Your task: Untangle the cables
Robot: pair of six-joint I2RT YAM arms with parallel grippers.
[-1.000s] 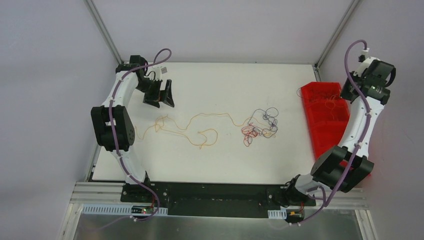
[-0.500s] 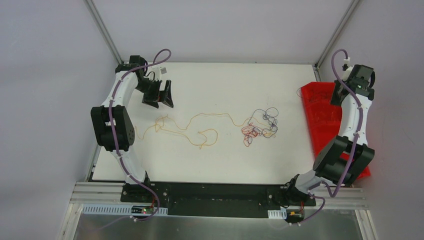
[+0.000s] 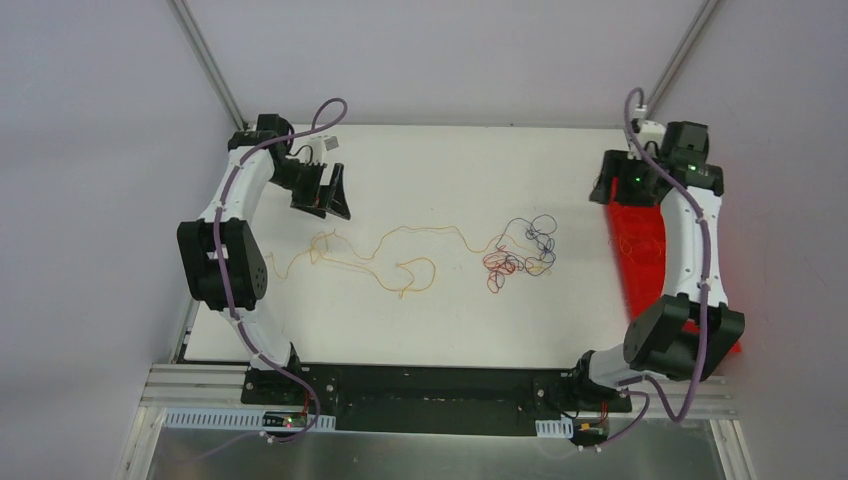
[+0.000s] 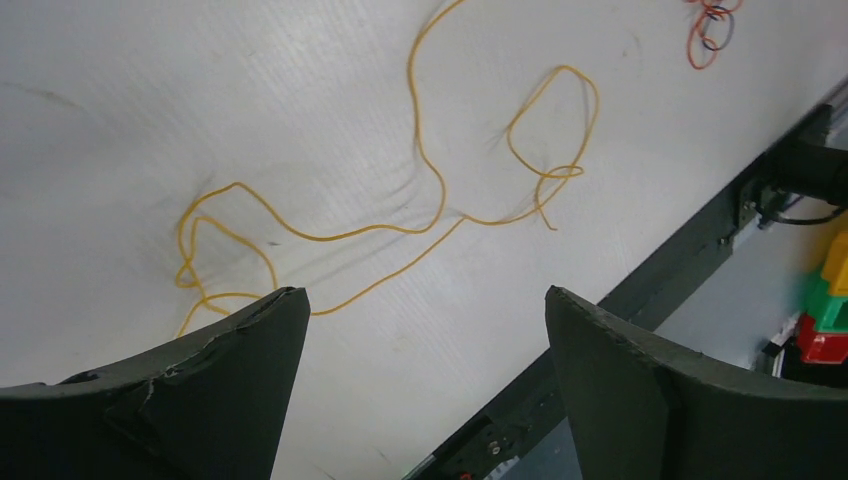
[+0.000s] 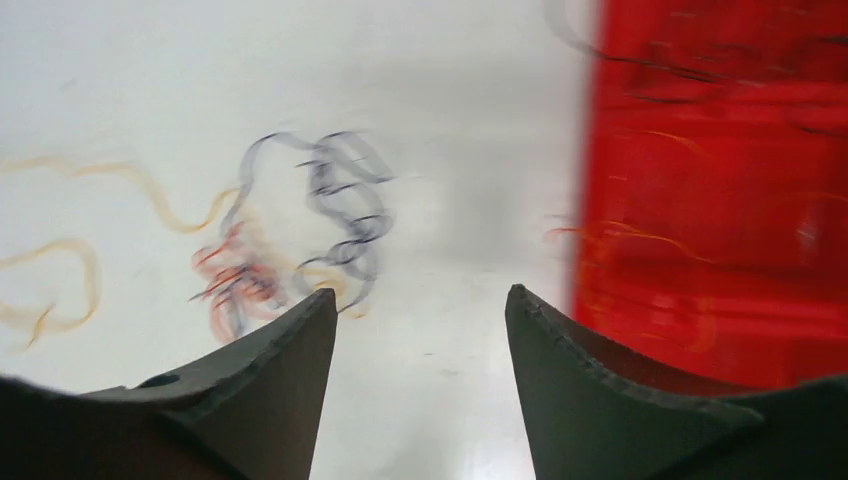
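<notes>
Lying loose on the table (image 3: 440, 160), the cables (image 3: 455, 250) fall into two parts, and neither gripper touches them. We see a tangle (image 3: 520, 250) of red, dark and yellow wire, balled together, and a long orange strand (image 3: 400, 265) that curls away from it in open loops.

The left gripper (image 3: 322, 200) hangs above the table with its jaws spread wide and nothing between them. The orange strand's far end lies just ahead of its fingers (image 4: 230, 370). In the left wrist view the strand (image 4: 430, 170) runs out from between the two fingertips and loops away ahead of them. The tangle is well beyond that, at the top edge of the view, where only a small red and dark loop shows.

The right gripper (image 3: 603, 192) is at the inner far corner of the red bin (image 3: 640, 270), well apart from the left one. Its jaws stand apart too, and we see nothing held in them. In the right wrist view, which is blurred, the tangle (image 5: 300, 240) lies ahead of the left-hand finger and off to that side. Bare table shows in the gap between the fingertips. The bin (image 5: 720, 200) fills the view ahead of the other finger. We make out thin orange and dark streaks inside the bin that look like more wire, but the blur keeps us from telling how many.

The tangle lies between the two grippers, nearer the right one, and the orange strand stretches from it toward the left one.
</notes>
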